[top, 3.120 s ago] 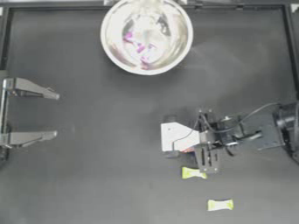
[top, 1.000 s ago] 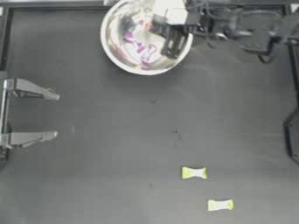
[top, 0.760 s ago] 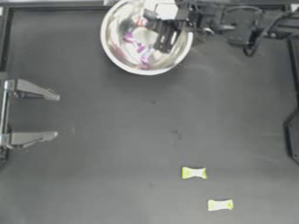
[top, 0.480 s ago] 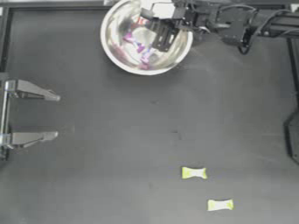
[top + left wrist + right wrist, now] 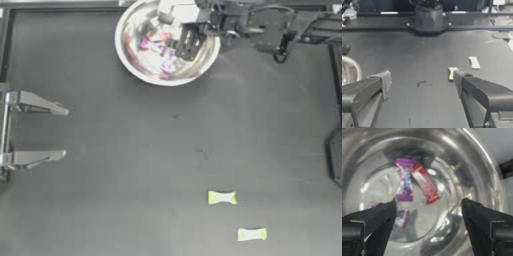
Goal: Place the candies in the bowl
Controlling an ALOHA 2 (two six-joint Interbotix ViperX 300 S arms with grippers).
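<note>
**Release done over bowl, two sweets left**

Dark table: bowl at far edge holds purple candy, red-and-white candy. Right gripper hangs over it, jaws apart, empty. Best lift straight up, clear of the rim. Yellow-green candies near front edge, nothing blocking. Left gripper parked at left edge, jaws apart.

Your right gripper sits over the large shiny silvery bowl, blocking access from that side. Two yellow-green wrapped candies lie near each other on bare dark table, approachable from any side. Left gripper parked at the left edge, well apart
</note>
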